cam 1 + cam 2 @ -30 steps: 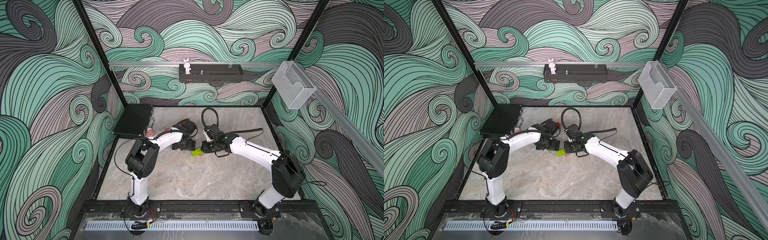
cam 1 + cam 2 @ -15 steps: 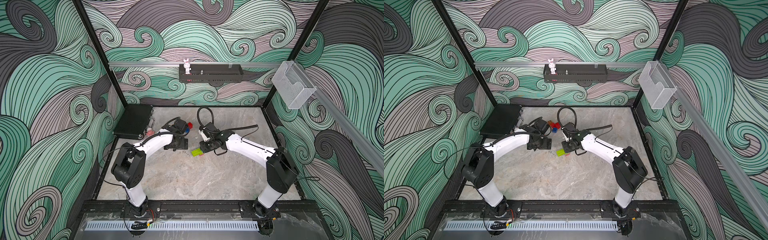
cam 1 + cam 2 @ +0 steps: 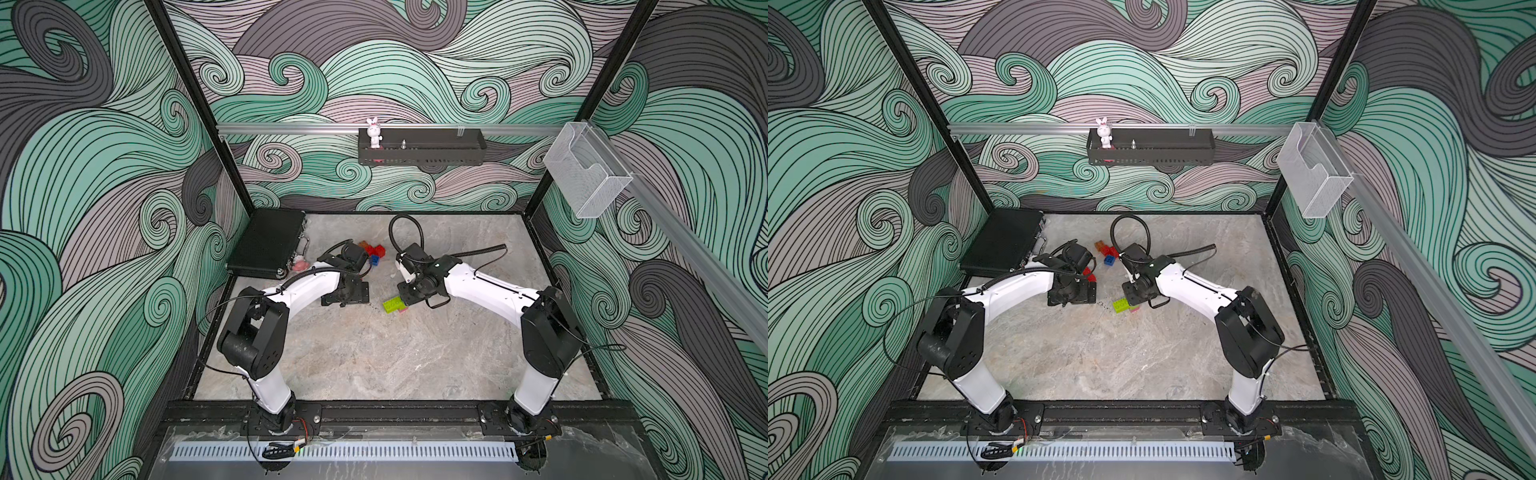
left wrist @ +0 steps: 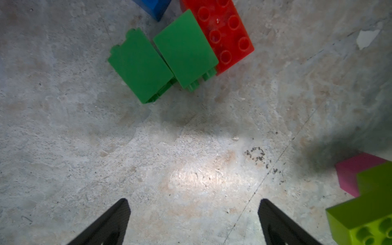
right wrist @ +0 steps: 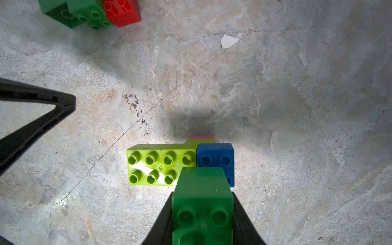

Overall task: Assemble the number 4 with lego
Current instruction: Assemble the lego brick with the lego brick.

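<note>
- right gripper (image 5: 202, 193): jaws narrow, clamped on the held green brick (image 5: 201, 212), one finger on each side face, studs toward the wrist camera.
- Held green brick is low over the table (image 3: 374, 353), right at the seam between the lime brick (image 5: 161, 165) and the blue brick (image 5: 215, 161); can't tell if it touches them.
- Lime brick and blue brick lie studs up, side by side, touching.
- pink brick (image 5: 202, 137) peeks out at the lime brick's far edge, touching it; under or beside, can't tell.
- left gripper (image 4: 193, 201): jaws spread wide, nothing between them, pointing down at bare table.
- Ahead of the left gripper: two green bricks (image 4: 140, 65) on their sides, touching each other; one also touches a red brick (image 4: 224, 36) that lies studs up.
- In both top views the lime brick sits mid-table between the two grippers, just beside the right one.
- Loose pile toward the back wall, near the left wrist: orange brick (image 3: 364, 244), more red bricks (image 3: 376, 250), second blue brick (image 3: 375, 259).
- black case (image 3: 266, 243) in the back left corner, pink-and-white toy (image 3: 298, 262) just beside it.
- rabbit figure (image 3: 374, 132) stands upright at the end of the black shelf (image 3: 419, 156) on the back wall.
- clear bin (image 3: 584, 174) hangs on the right-hand rail.
</note>
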Controlling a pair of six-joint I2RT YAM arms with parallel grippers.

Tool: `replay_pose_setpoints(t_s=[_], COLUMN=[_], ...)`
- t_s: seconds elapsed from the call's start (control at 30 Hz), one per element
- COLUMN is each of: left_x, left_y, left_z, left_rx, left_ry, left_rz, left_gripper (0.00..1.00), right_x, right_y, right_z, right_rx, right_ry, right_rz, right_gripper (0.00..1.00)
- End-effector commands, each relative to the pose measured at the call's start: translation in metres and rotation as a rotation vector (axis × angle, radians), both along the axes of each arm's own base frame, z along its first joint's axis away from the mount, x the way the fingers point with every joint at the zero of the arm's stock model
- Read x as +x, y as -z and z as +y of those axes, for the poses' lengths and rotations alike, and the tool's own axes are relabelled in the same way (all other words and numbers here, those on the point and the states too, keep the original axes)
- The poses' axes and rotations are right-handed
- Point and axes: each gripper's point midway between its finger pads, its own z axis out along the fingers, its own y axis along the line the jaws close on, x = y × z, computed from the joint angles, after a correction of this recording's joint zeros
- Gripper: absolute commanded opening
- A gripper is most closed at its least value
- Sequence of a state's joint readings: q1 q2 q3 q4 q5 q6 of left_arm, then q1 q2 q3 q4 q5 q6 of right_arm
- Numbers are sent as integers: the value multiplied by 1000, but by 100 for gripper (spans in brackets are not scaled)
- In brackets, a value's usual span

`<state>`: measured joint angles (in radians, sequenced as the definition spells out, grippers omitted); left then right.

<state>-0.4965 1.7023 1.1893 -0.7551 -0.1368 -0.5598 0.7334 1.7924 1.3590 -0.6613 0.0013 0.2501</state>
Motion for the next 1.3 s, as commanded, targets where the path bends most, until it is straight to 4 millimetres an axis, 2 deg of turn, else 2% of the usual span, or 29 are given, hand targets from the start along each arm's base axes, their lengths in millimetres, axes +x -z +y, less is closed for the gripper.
replay_pose_setpoints(t_s=[0.0, 0.27, 0.53, 0.77, 1.03, 1.27], left_x=[1, -2, -3, -3, -3, -5], left_y=[-4, -1, 1, 3, 4, 11], left_z=[1, 1, 0, 0, -2, -24], left_rx=[-22, -28, -33, -35, -48, -148], left_ry=[-24, -20, -16, -12, -11, 31], left_rz=[-9, 2, 10, 15, 22, 61], left_gripper=[99, 99, 99, 99, 99, 99], right_x=[1, 2, 3, 2, -12, -14], right_y=[-1, 3, 11, 5, 26, 32], right_z=[4, 9, 6, 2, -2, -13], right_rx=[-20, -30, -65, -75, -102, -129], right_ry=[-15, -23, -18, -24, 10, 89], right_rz=[1, 6, 8, -10, 51, 49], right_gripper=[21, 21, 21, 21, 20, 19])
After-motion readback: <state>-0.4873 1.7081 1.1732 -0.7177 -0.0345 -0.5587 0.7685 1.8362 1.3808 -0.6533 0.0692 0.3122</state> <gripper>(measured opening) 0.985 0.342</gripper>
